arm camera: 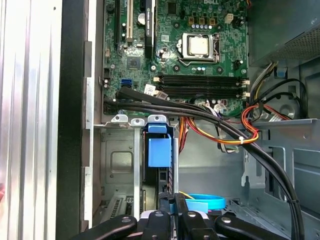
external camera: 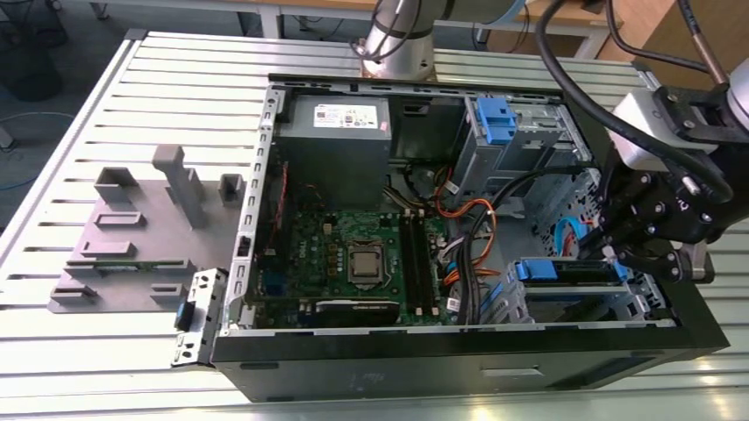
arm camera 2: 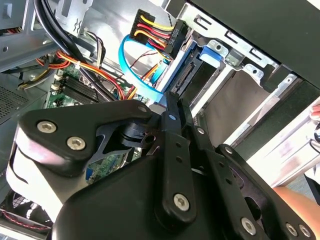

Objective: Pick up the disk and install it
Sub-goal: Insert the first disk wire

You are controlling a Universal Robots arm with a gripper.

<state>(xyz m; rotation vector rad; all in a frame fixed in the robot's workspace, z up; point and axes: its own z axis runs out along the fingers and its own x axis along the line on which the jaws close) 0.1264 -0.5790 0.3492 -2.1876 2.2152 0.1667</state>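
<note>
one black multi-link gripper (arm camera 2: 172, 107), fingers pressed together with nothing between them, sits at the 3 o'clock edge of one open black computer case (external camera: 468, 355). one silver-grey disk in a blue plastic carrier (external camera: 567, 271) lies in the drive cage at 4 o'clock, long axis running 9-to-3, blue tab (arm camera: 160, 150) facing inward.

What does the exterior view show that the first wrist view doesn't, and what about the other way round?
Exterior view: the grey slotted stand on that view's left, the arm's base, and a narrow blue bracket in the far bay.
First wrist view: a close look into the drive bay, with a light blue cable lying low in it.
Shared: the processor socket on the motherboard, the orange and red wires, and the pincer at the disk, which sits in the drive bay.
</note>
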